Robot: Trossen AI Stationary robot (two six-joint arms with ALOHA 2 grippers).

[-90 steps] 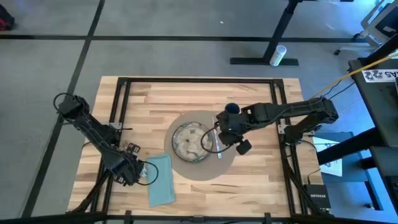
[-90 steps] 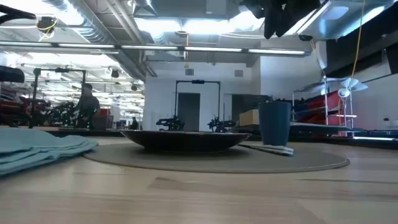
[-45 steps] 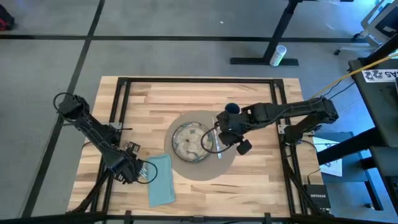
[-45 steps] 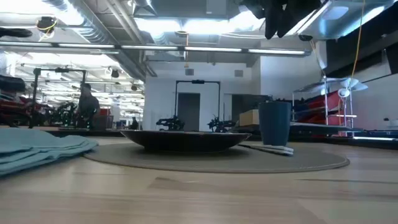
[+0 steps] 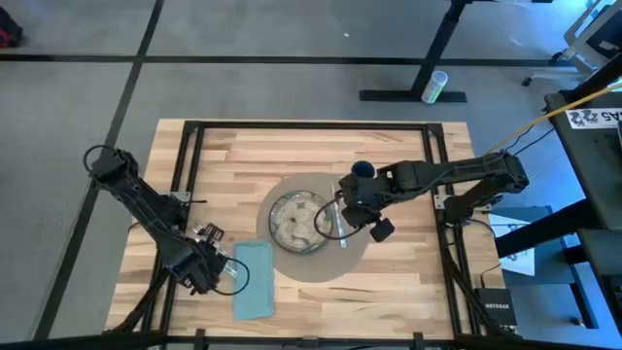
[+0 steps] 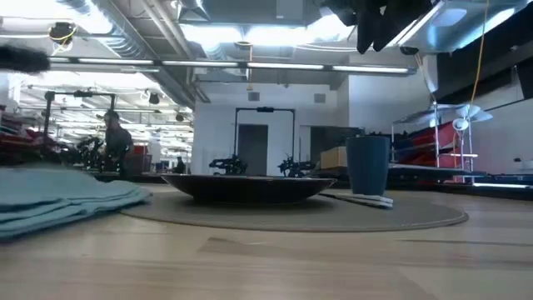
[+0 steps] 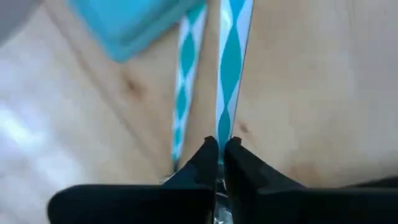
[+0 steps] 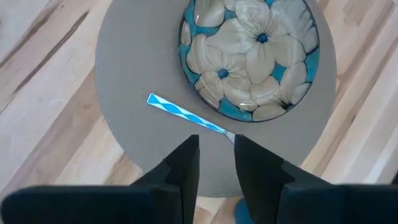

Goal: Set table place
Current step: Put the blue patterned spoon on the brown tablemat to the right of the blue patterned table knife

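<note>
Down by the near-left corner of the counter (image 5: 408,282), my left jaws are closed tight on the teal-and-white striped handle of one utensil (image 7: 229,74). The handle runs straight out from between them, low over the wood. I pinch it at the neck so the rest can go down flat. A second striped handle (image 7: 185,99) lies just beside it, close to parallel, and I cannot tell whether it touches the first. The teal napkin (image 5: 251,282) lies just to the right of both, toward the placemat. My guess is that these pieces belong next to or on it. The business ends of both are hidden behind my own jaws, so I cannot say whether either is a fork, knife or spoon.

Out at mid-counter sits the round grey-brown placemat (image 5: 301,267) with the flower-patterned plate (image 8: 252,56) centred on it. My right jaws hang above the mat's right side, parted and holding nothing. Under them another striped utensil (image 8: 186,114) lies on the mat, its far end right at the plate's rim; its head is too small to identify. At the mat's far-right edge stands the dark-blue cup (image 5: 362,171), upright.

From counter height both arms are mostly cut off, and past the far edge a person (image 6: 114,137) stands well back in the room.
</note>
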